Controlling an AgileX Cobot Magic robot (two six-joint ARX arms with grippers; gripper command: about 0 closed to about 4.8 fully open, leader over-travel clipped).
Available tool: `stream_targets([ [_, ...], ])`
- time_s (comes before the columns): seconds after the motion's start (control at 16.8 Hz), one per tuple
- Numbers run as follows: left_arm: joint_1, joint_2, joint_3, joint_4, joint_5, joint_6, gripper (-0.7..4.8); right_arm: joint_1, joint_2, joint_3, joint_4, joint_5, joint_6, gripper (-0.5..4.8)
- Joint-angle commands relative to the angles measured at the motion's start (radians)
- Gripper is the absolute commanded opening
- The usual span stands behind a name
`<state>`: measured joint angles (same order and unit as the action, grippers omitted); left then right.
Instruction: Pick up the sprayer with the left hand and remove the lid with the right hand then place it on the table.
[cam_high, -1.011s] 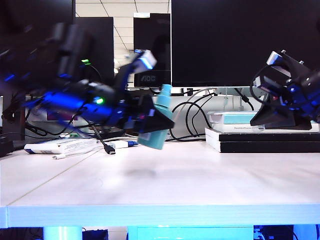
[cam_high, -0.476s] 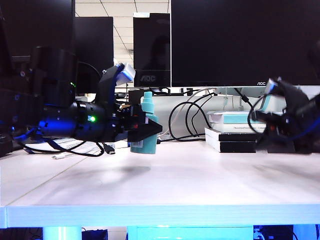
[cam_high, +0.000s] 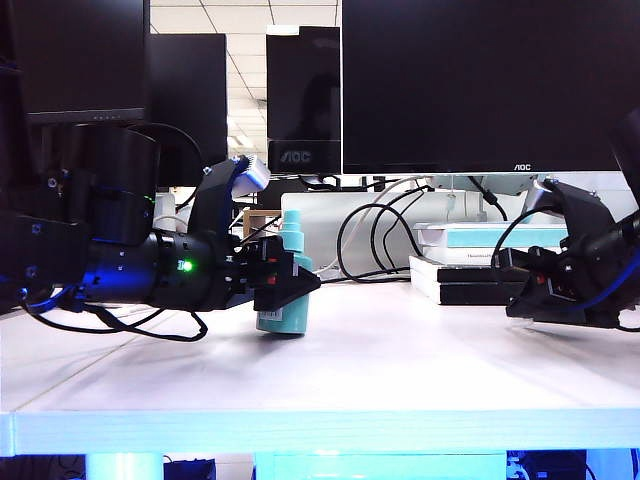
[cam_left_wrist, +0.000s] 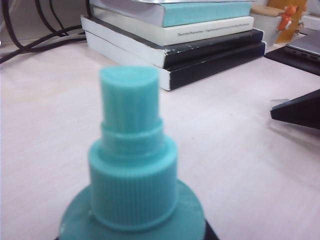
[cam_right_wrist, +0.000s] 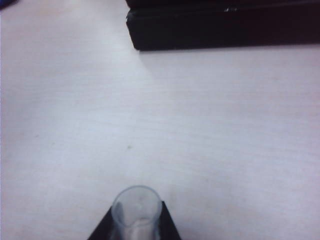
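— Left gripper (cam_high: 300, 285)?
— Clamped on the sprayer (cam_high: 284, 290), fingers (cam_high: 285, 292) pressed against the teal body from both sides. Low over the table (cam_high: 380, 360), reaching in level from the left of the exterior view, green light glowing on the wrist behind the fingers.
— Sprayer's pose?
— Upright or nearly so between those fingers, base at or just above the white top; cannot tell whether touching. Nozzle (cam_left_wrist: 129, 100) bare, ribbed collar below it, rising clear above the fingers.
— Right gripper (cam_high: 520, 290)?
— Pinched shut on the lid (cam_right_wrist: 136, 210). Clear little cylinder held between the dark fingertips (cam_right_wrist: 167, 227), open mouth poking out beyond them, close above the table surface. Contact with the table not readable.
— Beyond the right fingers?
— Dark edge of the book stack (cam_right_wrist: 225, 30), well apart from the lid. Same stack (cam_high: 470, 265) just behind the gripper in the exterior view.
— Gap between the two grippers?
— Well apart, bare tabletop between. Right fingertip also visible as a dark wedge (cam_left_wrist: 300, 107) past the nozzle in the left wrist view.
— Behind the sprayer?
— Black cables (cam_high: 375, 240) and dark monitors (cam_high: 480, 85).
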<state>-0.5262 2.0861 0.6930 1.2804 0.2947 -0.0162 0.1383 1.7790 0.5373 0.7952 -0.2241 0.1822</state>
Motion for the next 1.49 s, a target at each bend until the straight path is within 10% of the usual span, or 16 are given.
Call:
stream_targets([
  [0.06,0.000,0.001,0.003,-0.024,-0.097,-0.012,-0.06,0.000,0.004,0.000,0.003,0.040,-0.015,-0.05],
  [0.42,0.001,0.000,0.003,-0.100,-0.126,-0.072,-0.06,0.000,0.004,0.000,0.002,0.042,-0.025,-0.03],
  [0.54,0.001,0.000,0.003,-0.100,-0.124,-0.074,0.09,0.000,0.004,0.000,0.002,0.028,-0.024,0.71],
  [0.95,0.001,0.000,0.004,-0.069,-0.142,-0.063,4.79,0.000,0.004,0.001,0.031,0.011,-0.024,2.89],
  [1.07,0.001,0.000,0.004,-0.050,-0.142,-0.063,4.79,0.000,0.004,0.001,0.040,0.011,-0.024,3.18],
  [1.19,0.001,0.000,0.004,-0.006,-0.142,-0.063,4.79,0.000,0.004,0.001,0.048,0.011,-0.017,4.79],
  [1.49,0.001,-0.055,0.002,0.062,-0.172,-0.060,4.79,0.000,-0.001,0.001,0.080,-0.044,0.017,4.79],
])
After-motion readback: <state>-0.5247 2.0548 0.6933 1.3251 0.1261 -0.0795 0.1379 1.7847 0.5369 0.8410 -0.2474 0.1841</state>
